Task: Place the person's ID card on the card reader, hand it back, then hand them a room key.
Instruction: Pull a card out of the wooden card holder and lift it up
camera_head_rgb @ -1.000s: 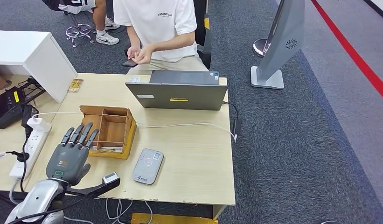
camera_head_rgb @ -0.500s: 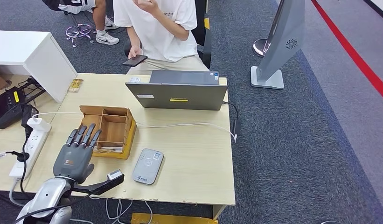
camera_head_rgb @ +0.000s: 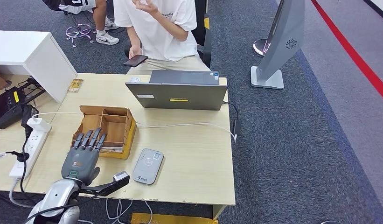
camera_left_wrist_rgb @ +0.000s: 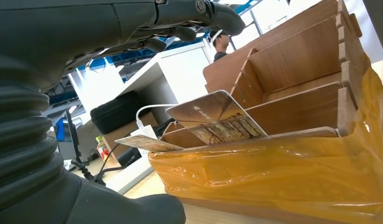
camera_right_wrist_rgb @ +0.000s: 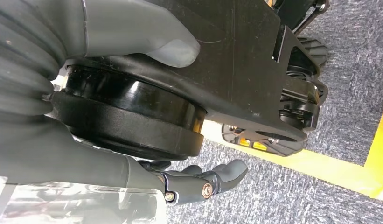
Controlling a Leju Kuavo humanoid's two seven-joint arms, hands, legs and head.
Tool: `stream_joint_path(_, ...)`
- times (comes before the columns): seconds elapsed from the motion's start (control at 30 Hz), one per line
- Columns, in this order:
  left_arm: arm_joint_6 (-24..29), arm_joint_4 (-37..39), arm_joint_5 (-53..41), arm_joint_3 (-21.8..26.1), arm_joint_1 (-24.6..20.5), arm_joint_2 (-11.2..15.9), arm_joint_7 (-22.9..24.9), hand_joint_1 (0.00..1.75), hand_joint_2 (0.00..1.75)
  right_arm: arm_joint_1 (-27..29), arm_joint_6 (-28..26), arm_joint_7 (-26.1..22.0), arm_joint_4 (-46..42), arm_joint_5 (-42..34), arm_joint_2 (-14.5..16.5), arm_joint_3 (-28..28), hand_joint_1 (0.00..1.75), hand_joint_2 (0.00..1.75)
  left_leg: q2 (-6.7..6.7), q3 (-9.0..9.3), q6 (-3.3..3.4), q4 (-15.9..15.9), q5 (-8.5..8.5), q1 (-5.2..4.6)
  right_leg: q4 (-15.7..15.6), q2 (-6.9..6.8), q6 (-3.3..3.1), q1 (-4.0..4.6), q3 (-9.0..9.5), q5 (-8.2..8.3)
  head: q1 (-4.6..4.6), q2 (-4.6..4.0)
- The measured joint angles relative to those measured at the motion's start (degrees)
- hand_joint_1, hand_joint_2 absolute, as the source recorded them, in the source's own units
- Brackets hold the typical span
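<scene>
Two cards are leaning in the front slot of the wooden tray, a detail the left wrist camera is catching while the head camera is showing them as a pale strip. The left hand is hovering open, fingers spread, over the tray's near edge. The right hand is hanging empty, fingers loosely curled. The card reader is lying beside the tray, its long axis pointing toward the laptop.

The head view looks down on the desk from high up. The left wrist view sits low, close beside the wooden organizer, shared with the head view. The right wrist view faces the carpet.
</scene>
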Motion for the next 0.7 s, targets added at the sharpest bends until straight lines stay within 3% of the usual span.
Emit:
stream_joint_path(0.1, 0.1, 0.6, 0.0, 0.0, -0.2, -0.4, 0.0, 1.75, 1.75, 0.0, -0.2, 0.0, 0.0, 0.1, 0.0, 0.2, 0.00, 1.75, 0.00, 0.00, 0.00, 0.0, 0.00, 0.00, 0.0, 0.00, 0.00, 0.00, 0.00, 0.00, 0.00, 0.00)
stream_joint_path(0.7, 1.2, 1.0, 1.9, 0.6, -0.4, -1.1, -1.2, 1.75, 1.75, 0.0, -0.2, -0.1, 0.0, 0.4, 0.0, 0.5, 0.00, 1.75, -0.01, 0.00, 0.00, 0.0, 0.00, 0.00, 0.0, -0.01, 0.00, 0.00, 0.02, 0.00, 0.00, 0.00)
